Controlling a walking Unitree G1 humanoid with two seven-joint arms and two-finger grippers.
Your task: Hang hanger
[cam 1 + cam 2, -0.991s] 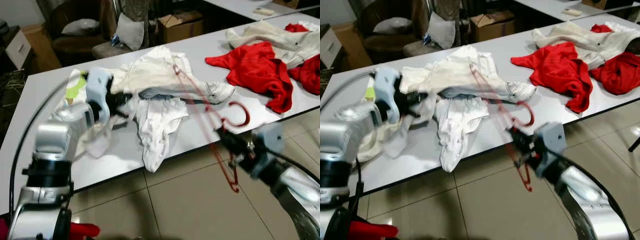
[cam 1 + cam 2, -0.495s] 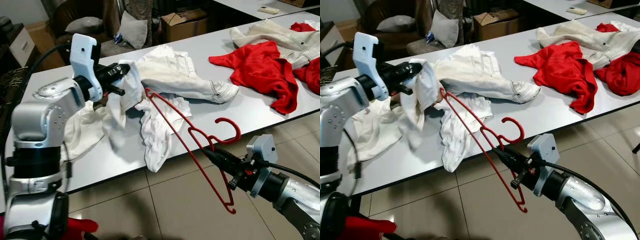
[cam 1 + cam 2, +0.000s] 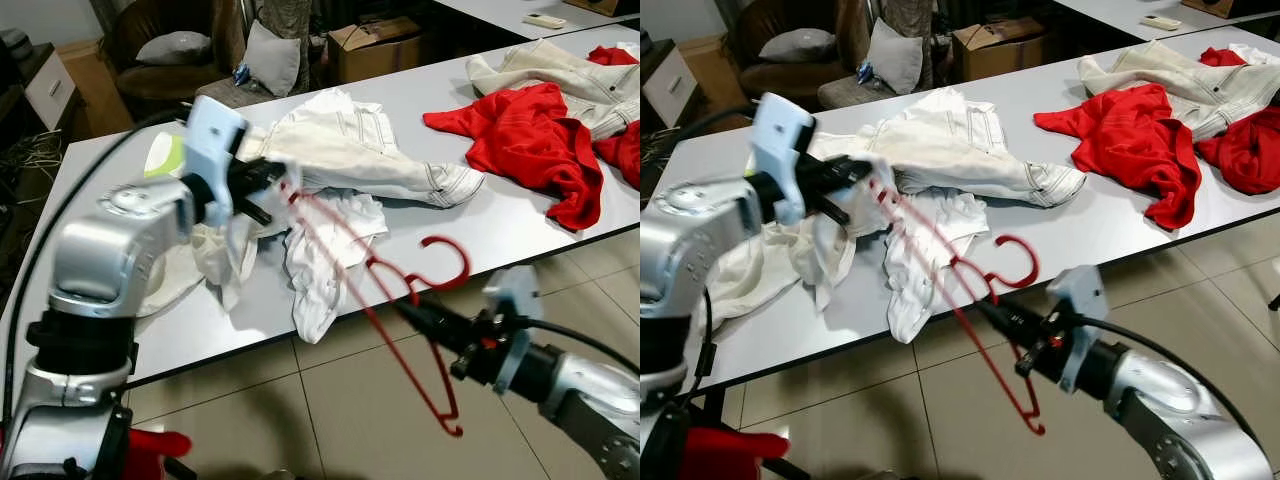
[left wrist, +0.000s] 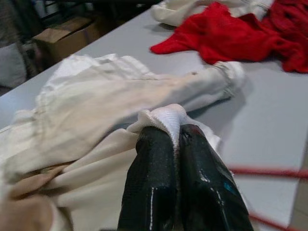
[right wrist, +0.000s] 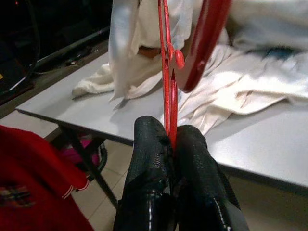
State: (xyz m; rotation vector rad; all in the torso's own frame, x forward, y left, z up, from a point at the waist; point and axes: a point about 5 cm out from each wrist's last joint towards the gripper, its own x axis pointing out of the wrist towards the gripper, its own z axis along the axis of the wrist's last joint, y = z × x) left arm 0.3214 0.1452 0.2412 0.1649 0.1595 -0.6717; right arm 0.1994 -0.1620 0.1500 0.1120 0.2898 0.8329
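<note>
Right tool (image 5: 172,139) clamps red hanger (image 3: 400,300); left tool (image 4: 172,139) pinches white garment (image 4: 96,96).

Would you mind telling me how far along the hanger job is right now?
Done: both grasps are made. The right tool is shut on the red hanger, and the left tool is shut on a fold of the white garment, lifted above the grey table. In hand: the hanger's far tip is close by the raised cloth. Left: getting the hanger into the garment, then hanging it.
</note>
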